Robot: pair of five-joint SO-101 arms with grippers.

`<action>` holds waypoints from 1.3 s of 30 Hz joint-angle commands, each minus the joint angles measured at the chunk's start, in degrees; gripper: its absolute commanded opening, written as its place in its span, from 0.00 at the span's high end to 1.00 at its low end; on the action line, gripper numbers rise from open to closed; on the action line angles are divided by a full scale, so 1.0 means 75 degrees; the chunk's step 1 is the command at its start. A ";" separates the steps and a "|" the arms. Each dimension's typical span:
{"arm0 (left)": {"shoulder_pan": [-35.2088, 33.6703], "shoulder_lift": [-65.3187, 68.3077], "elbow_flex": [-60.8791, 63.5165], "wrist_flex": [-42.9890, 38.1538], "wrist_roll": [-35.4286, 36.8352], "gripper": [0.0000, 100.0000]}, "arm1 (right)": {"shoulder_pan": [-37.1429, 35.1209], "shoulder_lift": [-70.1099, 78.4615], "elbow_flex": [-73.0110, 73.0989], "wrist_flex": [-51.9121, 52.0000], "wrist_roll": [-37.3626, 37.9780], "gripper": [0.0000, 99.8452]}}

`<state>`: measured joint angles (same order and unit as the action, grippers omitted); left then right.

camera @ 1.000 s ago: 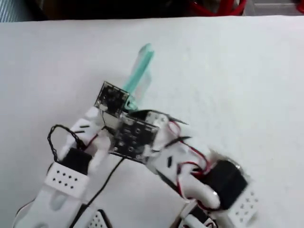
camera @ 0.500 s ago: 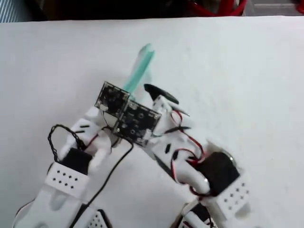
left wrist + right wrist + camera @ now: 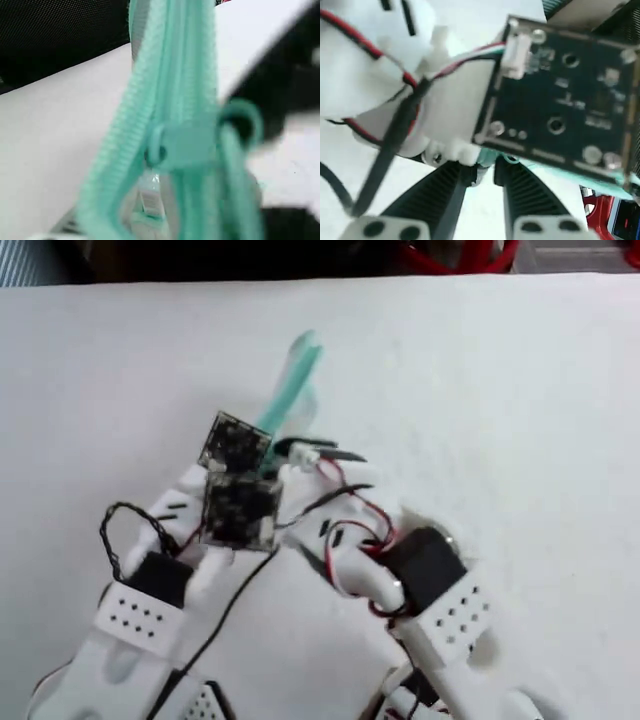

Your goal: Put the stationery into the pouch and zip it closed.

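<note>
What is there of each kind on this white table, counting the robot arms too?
robot arms: 2, the left arm and the right arm
teal pouch: 1
total: 3

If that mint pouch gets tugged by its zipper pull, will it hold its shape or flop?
Probably floppy: the pouch looks thin and soft, and its zipper tape bows in the left wrist view. Likely light, being slim. Held in the left gripper, it may bend if pushed sideways.
</note>
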<state>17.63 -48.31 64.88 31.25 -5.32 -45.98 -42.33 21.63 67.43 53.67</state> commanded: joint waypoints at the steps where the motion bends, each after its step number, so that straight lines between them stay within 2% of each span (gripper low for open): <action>1: 0.0076 0.0264 0.0434 0.0059 -0.0012 0.98 | -0.0568 -0.0334 -0.0246 0.0217 0.0352 0.98; 17: 0.0053 0.0264 0.0434 0.0047 -0.0012 0.98 | -0.0440 -0.1260 -0.0234 0.1201 0.0422 0.98; 23: 0.0053 0.0264 0.0434 0.0047 -0.0012 0.98 | -0.0053 -0.1213 -0.0188 0.0979 0.0328 0.96; 28: 0.0029 0.0264 0.0434 0.0047 -0.0012 0.98 | 0.0275 -0.0967 0.0258 0.0721 -0.1137 0.72; 35: 0.0041 0.0264 0.0434 0.0047 -0.0012 0.98 | 0.0381 -0.1002 0.2040 -0.0850 -0.1137 0.77; 39: 0.0029 0.0264 0.0434 0.0047 -0.0012 0.98 | 0.0393 -0.1026 0.1981 -0.1190 -0.1852 0.77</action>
<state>17.71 -48.31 64.88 31.25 -5.32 -43.52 -49.80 37.19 60.92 42.86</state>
